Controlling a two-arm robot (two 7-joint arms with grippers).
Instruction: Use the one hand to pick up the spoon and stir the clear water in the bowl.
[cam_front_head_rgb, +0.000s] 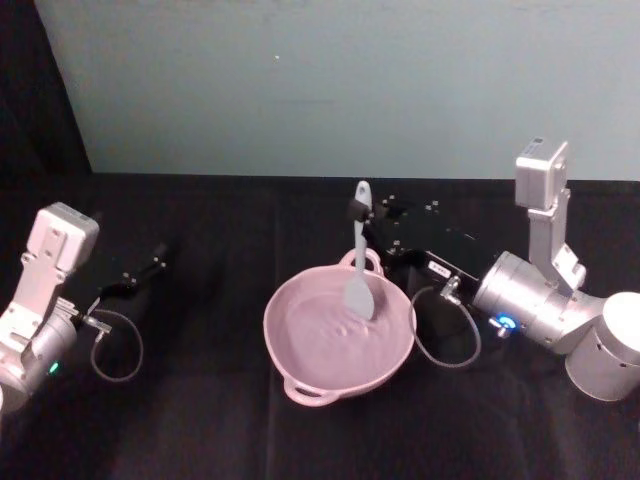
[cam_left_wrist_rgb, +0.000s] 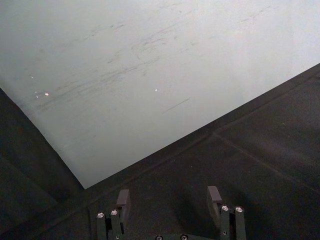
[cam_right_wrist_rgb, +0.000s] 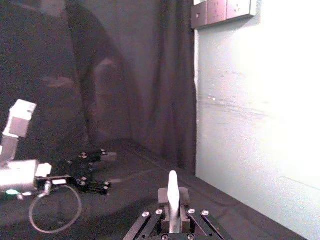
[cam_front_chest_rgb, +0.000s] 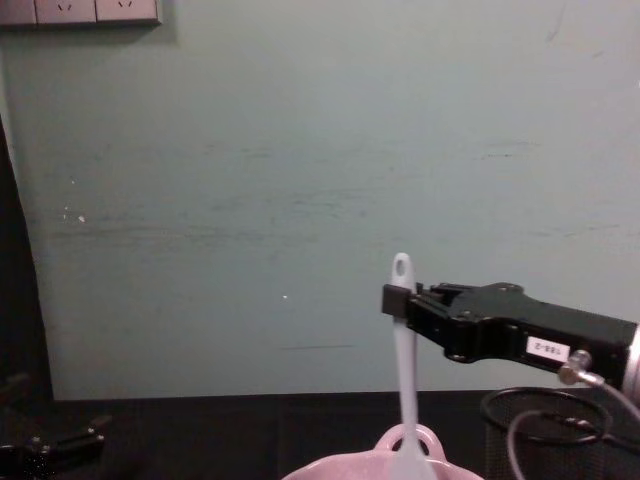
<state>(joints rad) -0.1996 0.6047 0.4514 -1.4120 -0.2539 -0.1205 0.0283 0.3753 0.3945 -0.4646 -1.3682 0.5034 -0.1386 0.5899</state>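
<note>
The pale pink bowl (cam_front_head_rgb: 300, 345) sits mid-table with rippled clear water inside; its loop handle (cam_front_chest_rgb: 408, 437) rises at the chest view's bottom edge. The white spoon (cam_front_head_rgb: 359, 270) stands nearly upright, its blade dipped into the water. My right gripper (cam_front_head_rgb: 357, 210) reaches in from the right and is shut on the spoon (cam_front_chest_rgb: 404, 350) near the top of its handle, just below the oval hole. In the right wrist view the handle tip (cam_right_wrist_rgb: 172, 192) sticks up between the closed jaws. My left gripper (cam_front_head_rgb: 150, 265) rests open at the far left, away from the bowl.
A black wire-mesh cup (cam_front_chest_rgb: 550, 430) stands to the right of the bowl, under my right arm. Black cloth (cam_front_head_rgb: 200, 420) covers the table, and a pale green wall (cam_front_head_rgb: 320, 90) runs behind. A cable loop (cam_front_head_rgb: 445, 335) hangs from the right wrist beside the bowl.
</note>
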